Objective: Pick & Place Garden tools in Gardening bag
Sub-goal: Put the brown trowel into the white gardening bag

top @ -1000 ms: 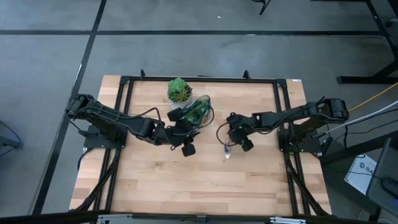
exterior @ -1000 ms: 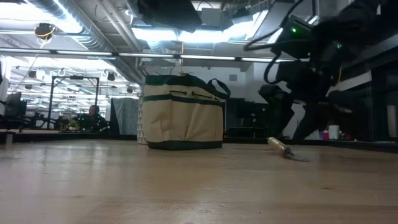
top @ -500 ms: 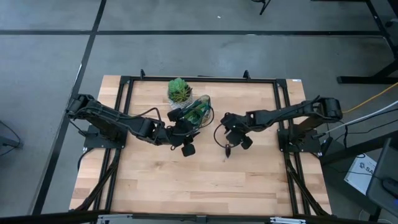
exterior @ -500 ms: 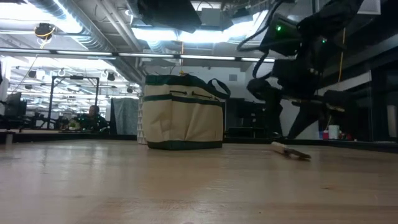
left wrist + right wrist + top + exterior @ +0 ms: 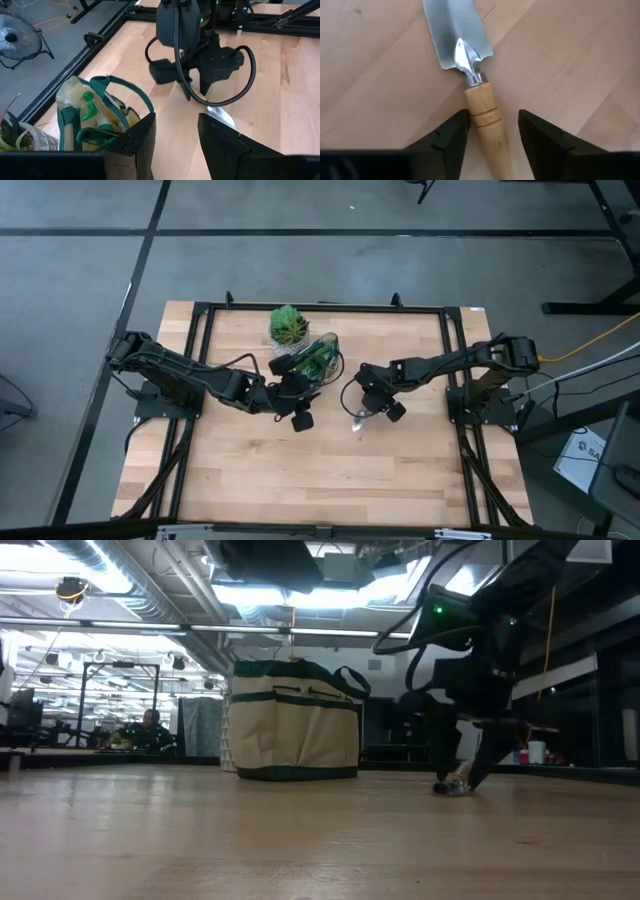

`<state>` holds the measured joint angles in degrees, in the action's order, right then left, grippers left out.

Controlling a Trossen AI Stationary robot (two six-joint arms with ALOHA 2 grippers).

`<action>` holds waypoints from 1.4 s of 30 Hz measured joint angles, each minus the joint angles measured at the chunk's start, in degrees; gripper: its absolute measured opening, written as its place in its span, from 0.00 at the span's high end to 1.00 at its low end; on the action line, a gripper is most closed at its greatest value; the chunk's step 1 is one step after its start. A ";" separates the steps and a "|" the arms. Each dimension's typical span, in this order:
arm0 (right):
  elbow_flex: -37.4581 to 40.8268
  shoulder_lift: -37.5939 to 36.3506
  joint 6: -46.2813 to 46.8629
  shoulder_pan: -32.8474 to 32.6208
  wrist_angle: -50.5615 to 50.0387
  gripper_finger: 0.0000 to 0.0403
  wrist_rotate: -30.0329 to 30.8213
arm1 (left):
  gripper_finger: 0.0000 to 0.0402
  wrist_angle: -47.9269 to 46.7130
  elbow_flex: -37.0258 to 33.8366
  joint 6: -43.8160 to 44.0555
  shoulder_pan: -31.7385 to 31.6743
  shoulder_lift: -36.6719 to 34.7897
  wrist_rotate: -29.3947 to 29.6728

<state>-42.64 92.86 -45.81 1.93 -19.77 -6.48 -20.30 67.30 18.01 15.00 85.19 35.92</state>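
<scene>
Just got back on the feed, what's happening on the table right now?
The right gripper is down on the table with its open fingers either side of the trowel's wooden handle, not yet closed on it. The left gripper hangs open beside the gardening bag, which already holds the green spray bottle. A potted plant stands behind the bag.
</scene>
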 joint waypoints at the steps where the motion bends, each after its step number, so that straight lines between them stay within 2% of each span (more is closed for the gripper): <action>1: 0.12 -0.31 1.39 0.00 -0.09 0.59 -0.28 | 0.64 -0.34 0.01 0.32 0.00 0.00 0.00; 8: 0.24 -0.59 18.25 -0.15 -0.46 0.85 -1.92 | 0.64 -2.26 0.01 1.59 0.00 0.00 0.00; 14: 0.29 -0.57 31.66 -0.88 2.47 0.85 -2.31 | 0.64 -2.79 0.01 1.80 0.00 0.00 0.00; 22: 0.27 -0.57 34.94 -2.42 4.51 0.85 -1.83 | 0.64 -5.45 0.03 1.50 0.62 0.00 -1.92; 26: 0.27 -1.57 36.26 -1.41 4.17 0.85 -0.64 | 0.64 -5.63 0.03 -1.75 2.57 -0.15 -1.23; 35: -1.89 -11.71 36.82 -1.79 4.59 0.85 9.48 | 0.64 -5.70 0.03 0.35 4.39 -0.17 4.72; 42: -3.67 -17.74 34.32 -3.66 9.79 0.85 26.01 | 0.64 -0.91 0.03 6.90 2.01 -0.18 5.14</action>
<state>-46.30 75.12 -11.49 -1.73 -9.97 19.53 -21.21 67.33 24.90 17.02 85.01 41.06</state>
